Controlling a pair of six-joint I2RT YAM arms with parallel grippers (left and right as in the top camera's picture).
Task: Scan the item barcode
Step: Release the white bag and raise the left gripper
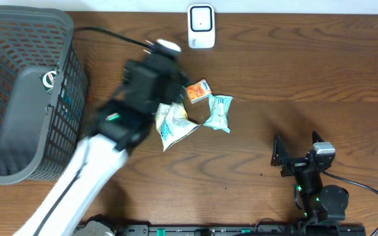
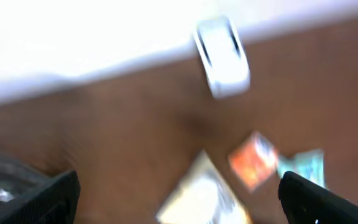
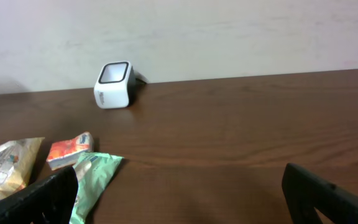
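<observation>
Left wrist view blurred; overhead blurred around the left arm.

- Cream snack packet [image 1: 176,128]: flat on the worktop [image 1: 294,72], in front of the scanner [image 1: 201,26] and a little toward the basket [image 1: 18,98] side. Its long axis runs roughly toward the scanner, slightly skewed, with one corner pointing that way. Its upper edge is hidden under the arm.
- Orange packet [image 1: 198,90] and teal packet [image 1: 218,113]: just beside it, also in front of the scanner.
- Left claw [image 2: 179,183]: released, fingers spread wide, nothing between them. It is above the cream packet's far end, facing the scanner.
- Right claw [image 3: 179,177]: released, empty, well apart from the scanner.
</observation>
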